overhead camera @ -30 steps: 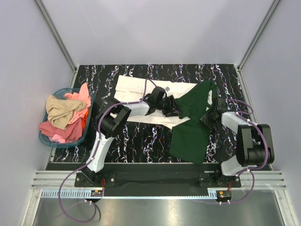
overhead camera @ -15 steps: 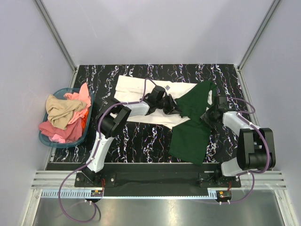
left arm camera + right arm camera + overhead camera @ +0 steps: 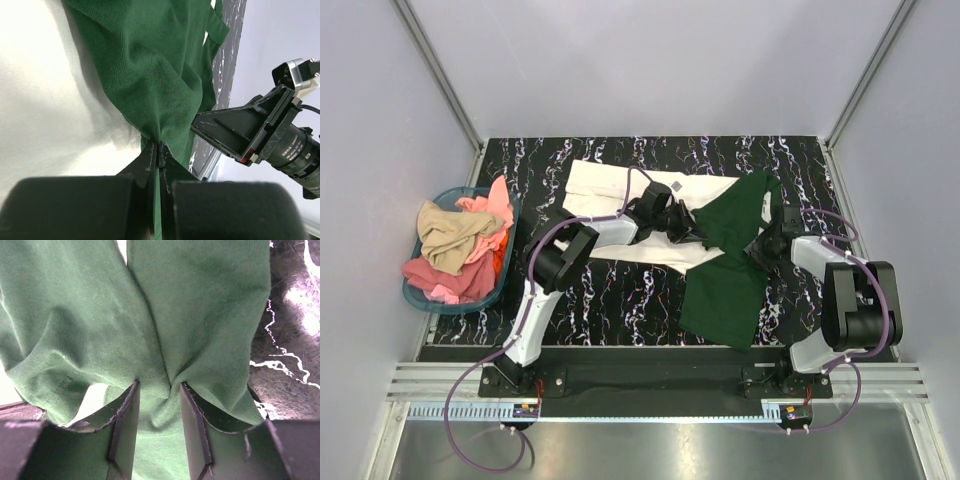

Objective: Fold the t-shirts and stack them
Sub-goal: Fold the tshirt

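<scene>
Pale grey walls close in a dark marbled surface (image 3: 620, 300); the entries below list what you have on it.

Item 1, green shirt (image 3: 725, 290): plain and dark, lying rumpled from 2 o'clock down to 5 o'clock of the surface's middle. Its upper left part overlaps item 2. Soft knit, light and limp, so it will likely sag and drag wherever you do not hold it, and it should not slip much. You would do best to take it at two matching spots on one edge, shoulders or hem corners, so that it hangs flat when lifted.

Item 2, white shirt (image 3: 610, 190): cream, spread fairly flat from 11 to 12 o'clock, partly under item 1. It should handle just as softly. Expect it to be tugged along if you pull the green cloth across it.

Item 3, left tool (image 3: 158, 147): pressed together, pinching a small ridge of the green shirt at its left edge, just over the white one.

Item 4, right tool (image 3: 159, 390): fingers part-way apart, with the green cloth lying beneath the fingertips. It is over the shirt's right part, not holding it yet, at 3 o'clock.

Item 5, basket (image 3: 445, 308): teal, partly over the surface's left edge at 9 o'clock, heaped with pink and tan clothes (image 3: 455, 245).

Status: neither shirt is folded and nothing is stacked.
</scene>
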Action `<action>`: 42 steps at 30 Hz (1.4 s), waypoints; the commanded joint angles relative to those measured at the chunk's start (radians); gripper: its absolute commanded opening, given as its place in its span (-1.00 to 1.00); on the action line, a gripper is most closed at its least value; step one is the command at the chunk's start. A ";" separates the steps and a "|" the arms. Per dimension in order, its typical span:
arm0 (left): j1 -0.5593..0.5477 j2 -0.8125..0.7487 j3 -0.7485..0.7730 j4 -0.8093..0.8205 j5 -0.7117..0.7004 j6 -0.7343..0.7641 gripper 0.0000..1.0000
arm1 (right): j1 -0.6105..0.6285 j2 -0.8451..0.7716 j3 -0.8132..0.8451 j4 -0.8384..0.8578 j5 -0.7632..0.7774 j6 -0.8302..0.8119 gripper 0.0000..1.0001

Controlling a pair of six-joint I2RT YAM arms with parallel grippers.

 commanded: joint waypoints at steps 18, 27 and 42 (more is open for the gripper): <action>-0.004 -0.009 0.050 0.041 0.026 0.018 -1.00 | -0.001 -0.097 -0.067 -0.129 0.090 0.078 0.00; -0.003 -0.001 0.067 0.038 0.026 0.013 -1.00 | -0.003 -0.173 -0.114 -0.140 0.129 0.088 0.11; -0.004 -0.009 0.059 0.021 0.032 0.019 -1.00 | -0.001 -0.164 -0.010 -0.097 0.078 0.053 -0.07</action>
